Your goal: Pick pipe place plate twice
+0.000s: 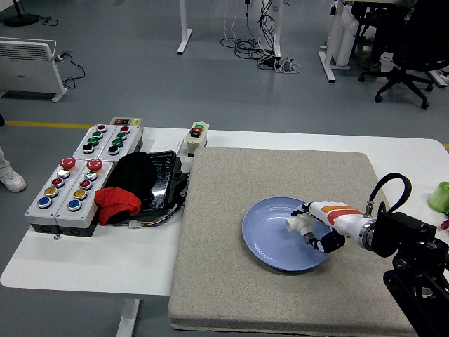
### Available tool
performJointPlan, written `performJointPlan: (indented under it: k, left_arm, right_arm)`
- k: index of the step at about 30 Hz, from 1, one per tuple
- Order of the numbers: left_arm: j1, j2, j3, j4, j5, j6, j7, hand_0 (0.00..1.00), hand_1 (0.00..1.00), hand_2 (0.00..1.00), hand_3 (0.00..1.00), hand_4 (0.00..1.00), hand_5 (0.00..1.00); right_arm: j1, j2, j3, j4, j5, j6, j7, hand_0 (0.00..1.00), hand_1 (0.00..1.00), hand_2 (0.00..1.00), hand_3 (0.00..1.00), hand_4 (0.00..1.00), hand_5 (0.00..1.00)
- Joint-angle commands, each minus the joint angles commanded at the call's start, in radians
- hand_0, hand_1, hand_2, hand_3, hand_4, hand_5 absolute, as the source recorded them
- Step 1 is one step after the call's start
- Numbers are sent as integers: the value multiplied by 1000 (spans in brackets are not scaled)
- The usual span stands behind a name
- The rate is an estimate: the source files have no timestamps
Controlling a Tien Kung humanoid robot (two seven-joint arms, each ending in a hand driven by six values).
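A blue plate (273, 239) lies on the grey mat (217, 281), near the mat's middle. My right hand (313, 228) reaches in from the right, low over the plate's right half. Its fingers are curled on a white pipe fitting (297, 223), which is held just above or on the plate surface; I cannot tell whether it touches. The left arm is out of view.
Left of the mat stand grey button boxes (70, 186), a black tray (160, 184) with a black and a red cloth (116, 202), and a small switch box (196, 137). A green object (440, 196) sits at the table's right edge.
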Motion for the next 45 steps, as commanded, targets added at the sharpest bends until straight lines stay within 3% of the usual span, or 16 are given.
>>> performJointPlan:
  k: [2, 3, 10, 17, 20, 21, 27, 31, 38, 45]
  left_arm:
    - [0, 0, -1, 0, 1, 0, 0, 625, 579, 597, 604, 299, 998]
    - [1, 0, -4, 0, 5, 0, 3, 625, 580, 596, 604, 298, 998]
    - [4, 1, -11, 0, 15, -3, 12, 625, 580, 595, 603, 298, 998]
    - [4, 4, -8, -1, 14, -4, 8, 624, 579, 595, 603, 294, 998]
    - [3, 4, -10, -1, 18, -4, 8, 624, 579, 595, 603, 294, 998]
    - [2, 5, -11, -1, 21, -5, 8, 624, 578, 593, 602, 293, 998]
    - [0, 6, -16, 0, 27, -6, 10, 625, 576, 592, 601, 293, 998]
    - [-3, 7, -21, 1, 38, -6, 14, 625, 576, 592, 601, 293, 998]
    - [-6, 6, -28, 2, 48, -5, 19, 625, 574, 592, 599, 292, 998]
    - [-4, 3, -31, 1, 46, -4, 20, 625, 573, 591, 597, 292, 998]
  right_arm:
    - [0, 0, 0, 0, -2, -3, 1, 998, 955, 998, 899, 634, 102]
    - [-1, -3, 2, -1, -2, -6, 8, 998, 983, 998, 966, 763, 167]
    - [-11, -12, 18, -7, 8, -8, 40, 998, 987, 998, 985, 790, 200]
    - [-31, -11, 104, -6, 46, -99, 46, 998, 977, 998, 983, 790, 239]
    - [-26, -20, 148, -21, 42, -86, 39, 998, 977, 998, 983, 790, 239]
    - [-24, -24, 168, -29, 37, -79, 40, 998, 960, 998, 912, 757, 217]
    - [-21, -51, 240, -83, 29, -30, 44, 998, 954, 998, 911, 743, 205]
    - [-14, -56, 234, -129, 15, -40, 46, 998, 954, 998, 911, 743, 205]
    - [8, -36, 225, -209, -1, -62, 58, 998, 953, 998, 913, 726, 187]
    - [40, -6, 213, -267, -2, -47, 67, 998, 945, 998, 919, 719, 178]
